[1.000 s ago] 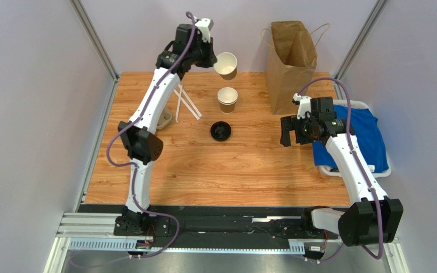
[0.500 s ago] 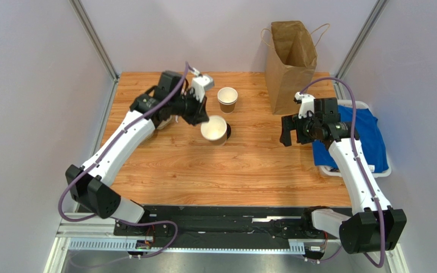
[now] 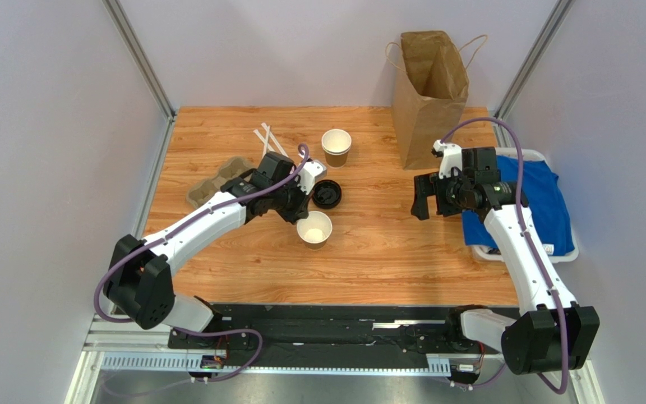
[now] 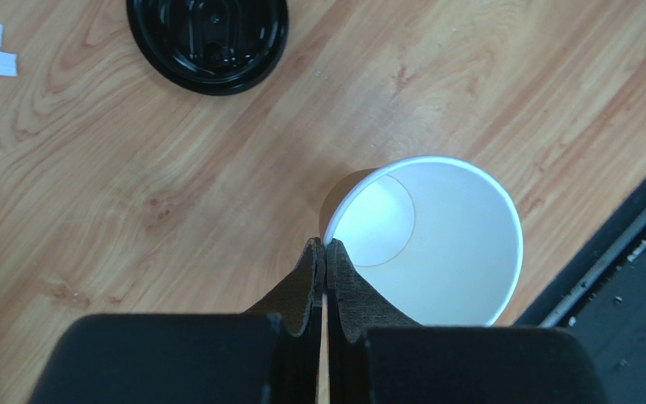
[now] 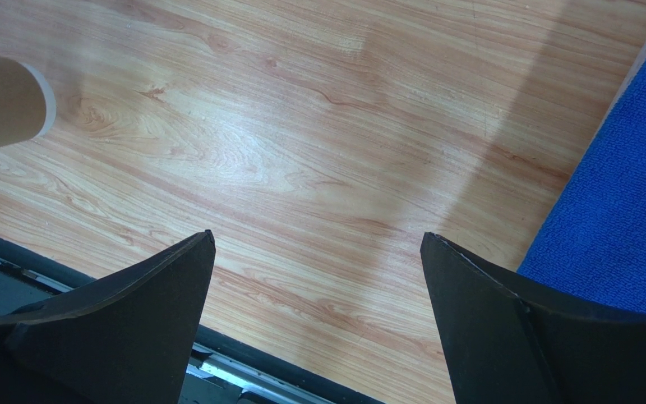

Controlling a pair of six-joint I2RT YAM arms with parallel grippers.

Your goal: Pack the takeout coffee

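**Thin paper cup pinched by its rim, lid lying apart**

My left gripper [image 4: 325, 246] is pressed together on the rim of the kraft paper cup [image 4: 444, 244], 1 finger inside the white wall and 1 outside, with only the paper between them. The cup is just on the near side of the black plastic lid [image 4: 208, 38], close to it but not touching, mouth up and tipped a little. I cannot tell whether its base rests on the wood. The lid lies flat by itself, so the coffee is not yet closed. A second lidless cup [image 3: 336, 145] stands just beyond the lid, and the open paper bag [image 3: 430, 88] stands well beyond it and to the right.

I see bare white bottom inside my cup, so I judge it empty and very light. The wall is thin and soft. A rim pinch carries it, but a hard squeeze would probably push the mouth oval and keep the lid from seating. The rolled rim looks like the stiffest part. For the trip to the bag, a hold across the body just under that rim seems safer. The lid is stiffer, smooth and low, probably slippery, and best taken by its edge.

My right gripper [image 5: 318, 240] is spread wide and holds nothing, well to the right of the lid.
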